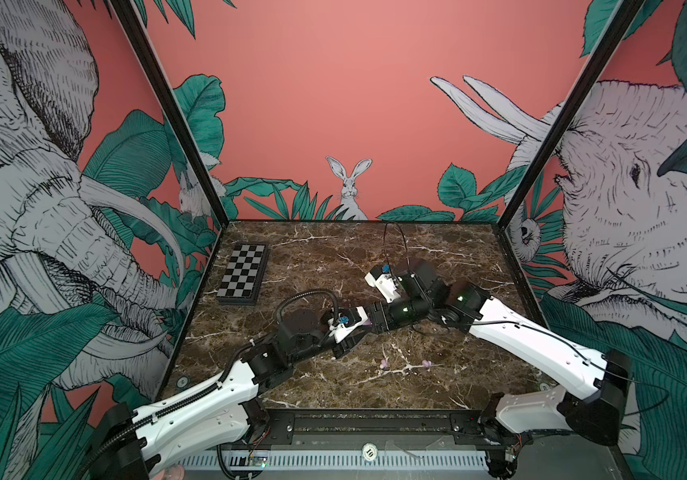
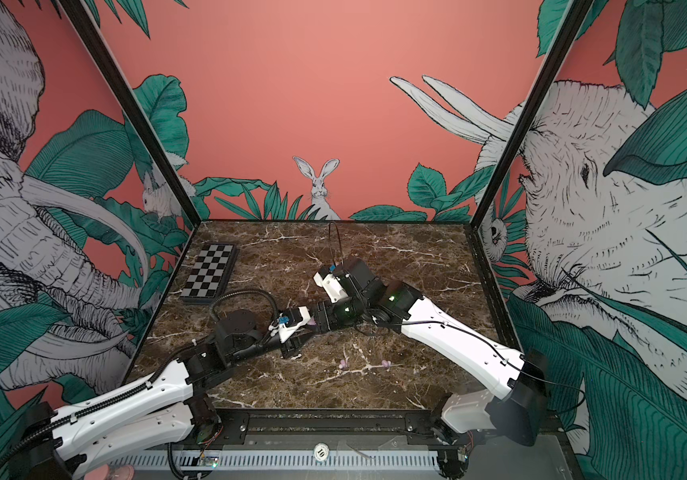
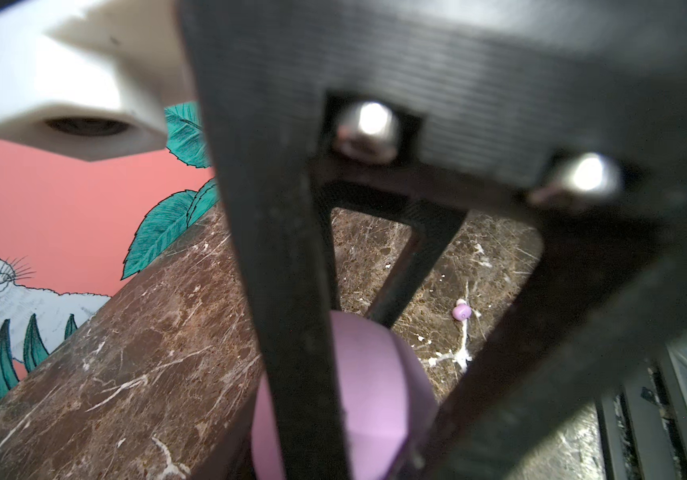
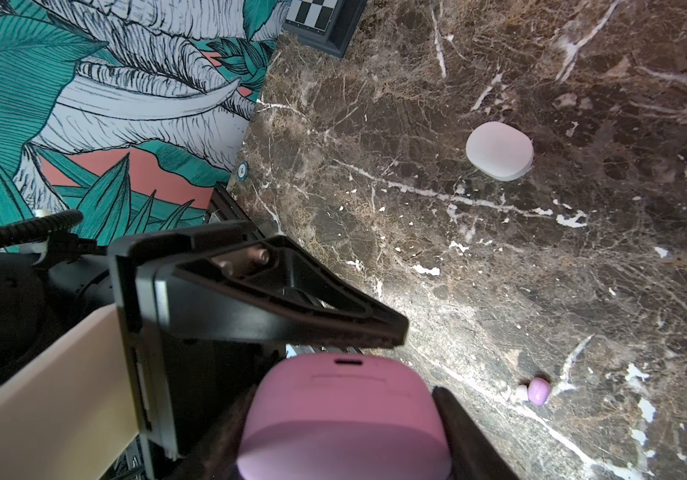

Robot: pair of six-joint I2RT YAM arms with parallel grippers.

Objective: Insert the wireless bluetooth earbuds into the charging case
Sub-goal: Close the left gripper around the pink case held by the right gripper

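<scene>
A lilac charging case [image 4: 342,415] is held off the marble between the fingers of my right gripper [image 4: 342,440], which is shut on its sides. In both top views only a sliver of the case [image 1: 369,322] shows where the two arms meet. My left gripper [image 3: 358,453] reaches in from the opposite side, with its jaws either side of the case [image 3: 379,395]. One left finger [image 4: 292,307] lies along the case's port end; whether it presses is unclear. Two lilac earbuds [image 1: 383,364] [image 1: 425,364] lie on the table nearer the front. One earbud [image 4: 538,390] shows in the right wrist view.
A shut white case [image 4: 499,150] lies on the marble; the top views do not show it. A folded chessboard [image 1: 243,274] sits at the back left. Printed walls close in three sides, and a black rail [image 1: 375,424] runs along the front edge.
</scene>
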